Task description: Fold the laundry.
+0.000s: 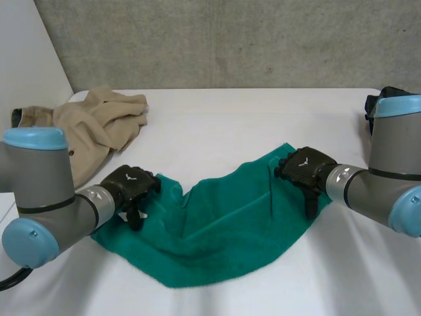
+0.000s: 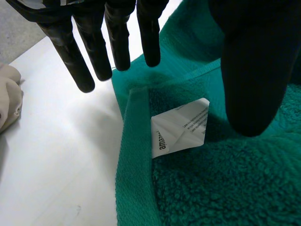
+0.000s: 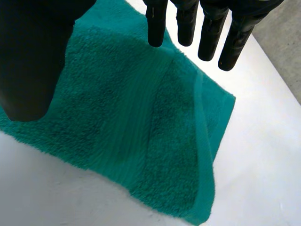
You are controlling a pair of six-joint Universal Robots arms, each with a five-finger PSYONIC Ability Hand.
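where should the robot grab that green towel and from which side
Likely by its two end corners, from above. The green towel is bunched in the middle, while both corners lie exposed with a hem to pinch. The left hand, open, is over the white label corner; the right hand, open, over the opposite one.

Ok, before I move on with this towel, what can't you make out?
- Head view: whether the left hand and right hand touch the green towel; the hands cover the contact.
- Left wrist view: print on the white label, too small.
- Head view: dark thing at the far corner, behind the right arm.
- Head view: near part of the beige garment, behind the left arm.
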